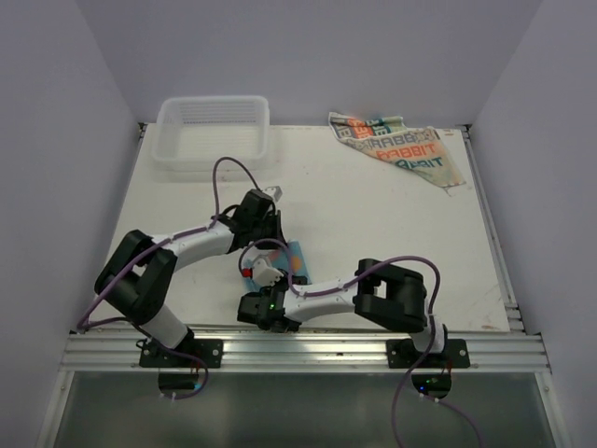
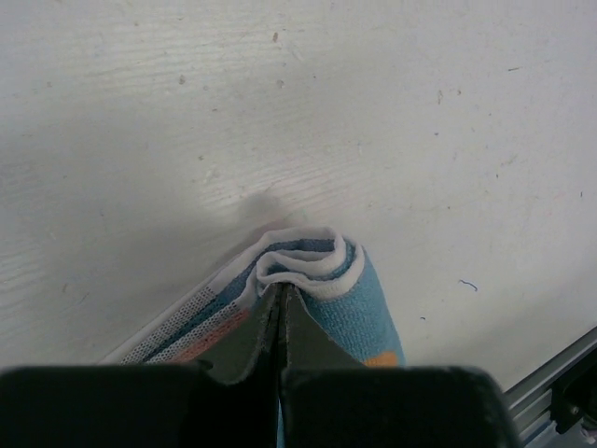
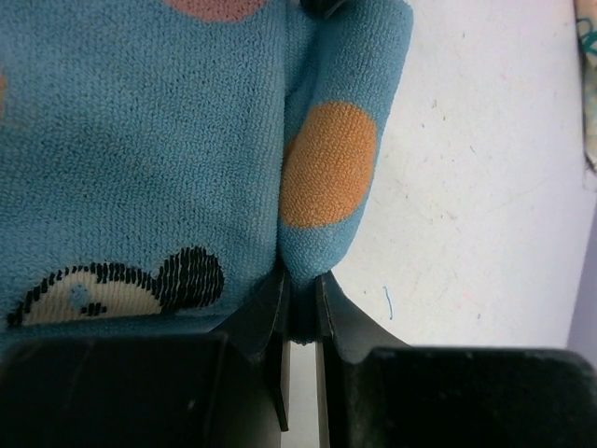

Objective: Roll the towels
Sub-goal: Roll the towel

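The light blue towel (image 1: 297, 261) lies partly rolled near the table's front centre, mostly hidden under both grippers. In the left wrist view its rolled end (image 2: 359, 299) shows white and blue layers. My left gripper (image 1: 270, 245) (image 2: 280, 287) is shut and empty, its tips against that end. My right gripper (image 1: 267, 280) (image 3: 300, 280) is shut on a fold of the same towel (image 3: 140, 140), beside an orange dot. The cream "RABBIT" towel (image 1: 396, 145) lies spread and rumpled at the back right, far from both grippers; its edge shows in the right wrist view (image 3: 590, 84).
A white slatted plastic basket (image 1: 213, 131) stands at the back left. The metal rail (image 1: 308, 350) (image 2: 550, 392) runs along the table's front edge, close to the blue towel. Grey walls enclose the table's sides and back.
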